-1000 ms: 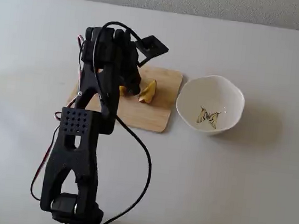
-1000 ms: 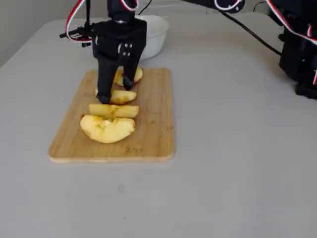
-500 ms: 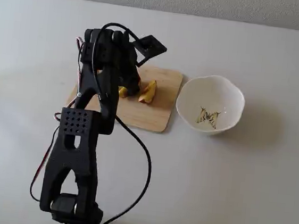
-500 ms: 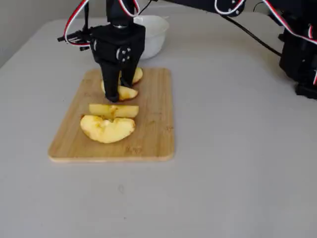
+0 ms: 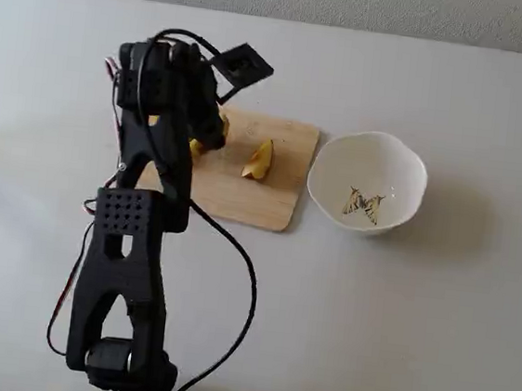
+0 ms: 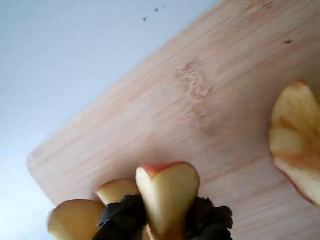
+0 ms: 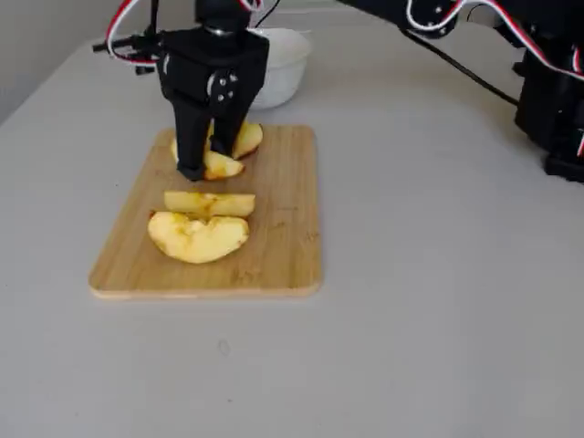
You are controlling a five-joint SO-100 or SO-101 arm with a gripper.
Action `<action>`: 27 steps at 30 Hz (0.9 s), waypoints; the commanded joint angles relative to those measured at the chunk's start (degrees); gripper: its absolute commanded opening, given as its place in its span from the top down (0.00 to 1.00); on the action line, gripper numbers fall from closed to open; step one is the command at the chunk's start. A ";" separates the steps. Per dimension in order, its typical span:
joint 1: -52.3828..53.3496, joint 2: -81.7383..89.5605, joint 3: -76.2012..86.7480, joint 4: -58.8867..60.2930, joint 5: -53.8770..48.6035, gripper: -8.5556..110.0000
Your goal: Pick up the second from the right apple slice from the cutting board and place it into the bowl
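Observation:
The light-wood cutting board (image 5: 241,203) carries several apple slices. My gripper (image 6: 167,222) is down on the board, its black fingers (image 6: 122,217) shut on either side of one apple slice (image 6: 167,197) standing on edge. In a fixed view the gripper (image 7: 212,160) pinches that slice (image 7: 224,167), which still rests on the board (image 7: 283,228). One slice (image 7: 245,139) lies just towards the bowl, two more (image 7: 210,203) (image 7: 196,237) lie on the other side. The white scalloped bowl (image 5: 414,165) holds no slice and stands right of the board in a fixed view.
The arm's black links (image 5: 135,238) and cables rise over the board's left end in a fixed view. A free slice (image 5: 258,161) lies between the gripper (image 5: 206,138) and the bowl. The arm's base (image 7: 557,100) stands at the far right in a fixed view.

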 commanded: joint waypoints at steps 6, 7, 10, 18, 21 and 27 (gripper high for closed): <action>8.96 15.21 -5.71 1.58 11.95 0.93; 11.34 16.44 -5.71 2.02 13.62 0.93; 19.07 19.16 -5.71 2.81 17.84 0.93; 37.62 22.15 -5.71 3.43 32.17 0.93; 41.04 21.62 -5.36 3.52 36.74 0.93; 41.92 20.48 -5.10 3.69 37.97 0.93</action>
